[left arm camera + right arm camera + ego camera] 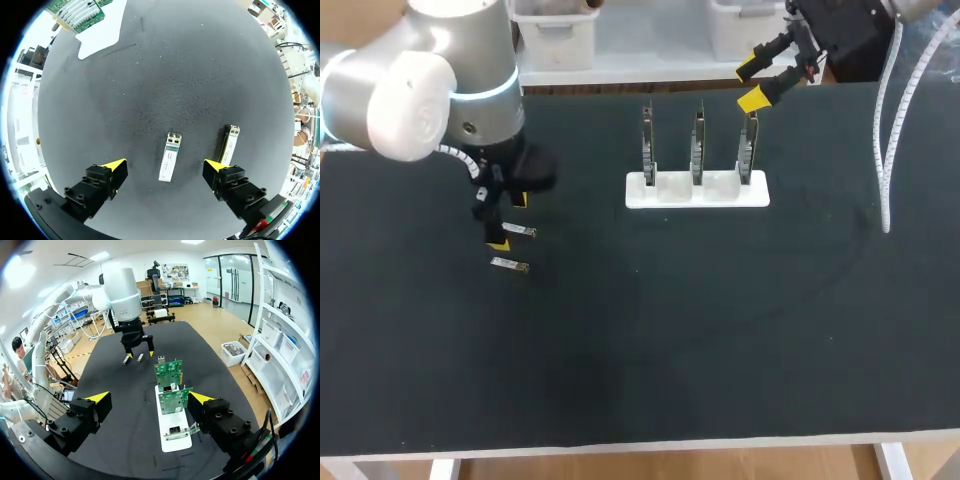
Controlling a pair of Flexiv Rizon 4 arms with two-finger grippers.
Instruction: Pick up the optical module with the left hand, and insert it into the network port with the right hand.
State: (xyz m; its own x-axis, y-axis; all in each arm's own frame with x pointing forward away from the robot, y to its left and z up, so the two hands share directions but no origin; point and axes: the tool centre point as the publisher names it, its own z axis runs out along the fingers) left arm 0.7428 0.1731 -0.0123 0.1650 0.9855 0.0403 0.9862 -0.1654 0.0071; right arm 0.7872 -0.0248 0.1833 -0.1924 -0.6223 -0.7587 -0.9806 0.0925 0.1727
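Left gripper (166,169) hangs closest, its jaws spread wide and empty, straddling one optical module (170,157) that lies flat on the dark surface (165,75). A second module (229,142) lies just outside them. The module looks small, stiff, metal-cased and probably light and slick, so pinch it across its long sides at mid-body. Right gripper (150,399), jaws likewise wide and empty, hovers over the white stand (175,437) of circuit boards (172,400), where the network port (170,388) seems to sit.

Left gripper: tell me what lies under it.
Under the left gripper, between its open fingers, one optical module lies flat on the dark table. A second module lies just outside one finger. The modules' undersides cannot be seen.
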